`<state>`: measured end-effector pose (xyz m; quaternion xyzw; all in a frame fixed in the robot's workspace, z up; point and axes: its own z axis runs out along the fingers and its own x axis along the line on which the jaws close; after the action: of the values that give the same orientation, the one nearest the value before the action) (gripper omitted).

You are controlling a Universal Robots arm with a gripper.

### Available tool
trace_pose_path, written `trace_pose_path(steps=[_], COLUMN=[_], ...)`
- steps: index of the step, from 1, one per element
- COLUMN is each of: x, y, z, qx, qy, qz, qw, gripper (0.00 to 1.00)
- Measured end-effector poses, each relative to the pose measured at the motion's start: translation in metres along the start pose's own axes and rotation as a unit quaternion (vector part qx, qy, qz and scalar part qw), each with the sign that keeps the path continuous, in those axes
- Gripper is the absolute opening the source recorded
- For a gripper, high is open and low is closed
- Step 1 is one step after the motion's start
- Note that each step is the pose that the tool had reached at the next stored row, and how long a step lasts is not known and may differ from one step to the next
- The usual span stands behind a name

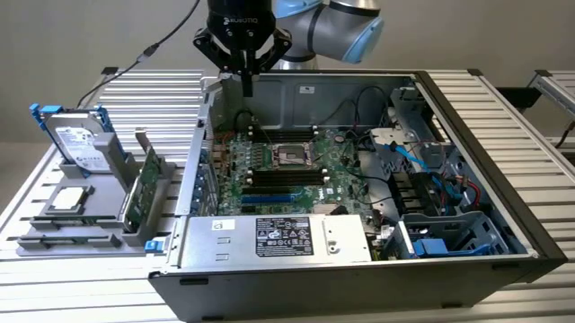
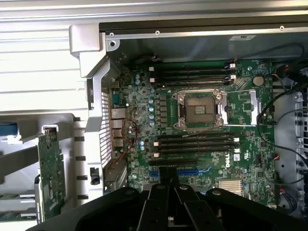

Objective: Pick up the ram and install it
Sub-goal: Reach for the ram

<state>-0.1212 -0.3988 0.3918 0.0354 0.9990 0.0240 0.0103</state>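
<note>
Risks first. The tool (image 1: 246, 86) is seen w/ fingers pressed together and nothing pinched, at upper centre of the ext. frame, over the rear wall of the case (image 1: 314, 101). If it were brought to the ram like that, the board would be knocked, not gripped.

The ram (image 1: 134, 202) is judged to be one of the low, thin strips at the front of the grey rack (image 1: 54, 232) at mid-left of the ext. frame. It can't be told apart w/ certainty from the other strip beside it, so the wrong board could be taken. A thin board on edge is easily tipped or pinched skew, and a skew grip would be carried to the slot.

The case's side wall stands btw. tool and rack, so a low path could be caught on it. The slots (image 2: 197, 144) by the CPU socket (image 2: 199, 110) look bare, so install is judged not done. A mis-set notch could jam there.

Ram vs. tool: well apart, lower and toward the ext. view's left, outside the case, no contact.
</note>
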Motion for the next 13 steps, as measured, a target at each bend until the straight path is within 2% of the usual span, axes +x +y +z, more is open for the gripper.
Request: trace_pose_path(steps=[7, 13], x=[0.001, 0.026], y=[-0.0001, -0.0018], z=[0.0002, -0.0003], qx=[-0.0001, 0.0000], qy=[-0.0001, 0.0003], qz=[0.000, 0.000], qw=[1.0000, 1.0000], gripper=[0.11, 0.11])
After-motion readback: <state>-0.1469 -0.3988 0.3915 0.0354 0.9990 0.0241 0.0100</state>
